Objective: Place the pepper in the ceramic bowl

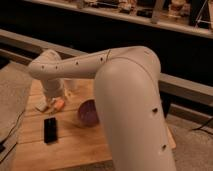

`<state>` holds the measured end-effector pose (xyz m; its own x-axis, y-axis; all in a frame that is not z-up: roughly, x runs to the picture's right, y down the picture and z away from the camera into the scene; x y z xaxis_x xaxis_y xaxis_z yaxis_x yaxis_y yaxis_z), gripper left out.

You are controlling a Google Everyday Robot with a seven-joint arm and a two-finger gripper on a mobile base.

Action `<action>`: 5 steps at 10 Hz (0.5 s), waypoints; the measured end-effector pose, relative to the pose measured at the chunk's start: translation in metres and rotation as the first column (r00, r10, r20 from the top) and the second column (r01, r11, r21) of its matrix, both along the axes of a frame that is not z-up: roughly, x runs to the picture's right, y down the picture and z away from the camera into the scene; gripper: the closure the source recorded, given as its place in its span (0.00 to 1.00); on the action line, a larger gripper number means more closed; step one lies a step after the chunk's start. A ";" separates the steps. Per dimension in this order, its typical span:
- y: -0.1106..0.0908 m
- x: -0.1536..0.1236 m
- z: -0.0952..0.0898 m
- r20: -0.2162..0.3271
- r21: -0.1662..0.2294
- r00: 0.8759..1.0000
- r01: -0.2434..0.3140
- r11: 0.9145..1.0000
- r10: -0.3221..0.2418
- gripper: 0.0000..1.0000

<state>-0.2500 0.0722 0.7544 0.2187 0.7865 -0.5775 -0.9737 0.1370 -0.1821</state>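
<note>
The small orange pepper point(60, 105) lies on the wooden table point(75, 146) near its left side, next to a pale cream block point(42, 106). My gripper point(54, 99) hangs at the end of the white arm, directly over the pepper and the block and well above the table. It hides part of both. The purple ceramic bowl point(87, 115) stands on the table to the right of the pepper. Its right side is hidden behind my arm.
A flat black rectangular device point(50, 130) lies on the table in front of the pepper. My large white arm point(125, 95) spans the right half of the view. A dark rail point(185, 85) and shelves run behind the table.
</note>
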 end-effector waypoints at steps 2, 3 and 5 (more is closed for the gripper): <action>0.000 -0.018 0.022 -0.021 0.030 1.000 0.019 0.999 -0.019 0.35; -0.001 -0.023 0.029 -0.028 0.036 0.999 0.019 0.999 -0.018 0.35; 0.000 -0.036 0.047 -0.044 0.043 0.999 0.018 0.999 -0.016 0.35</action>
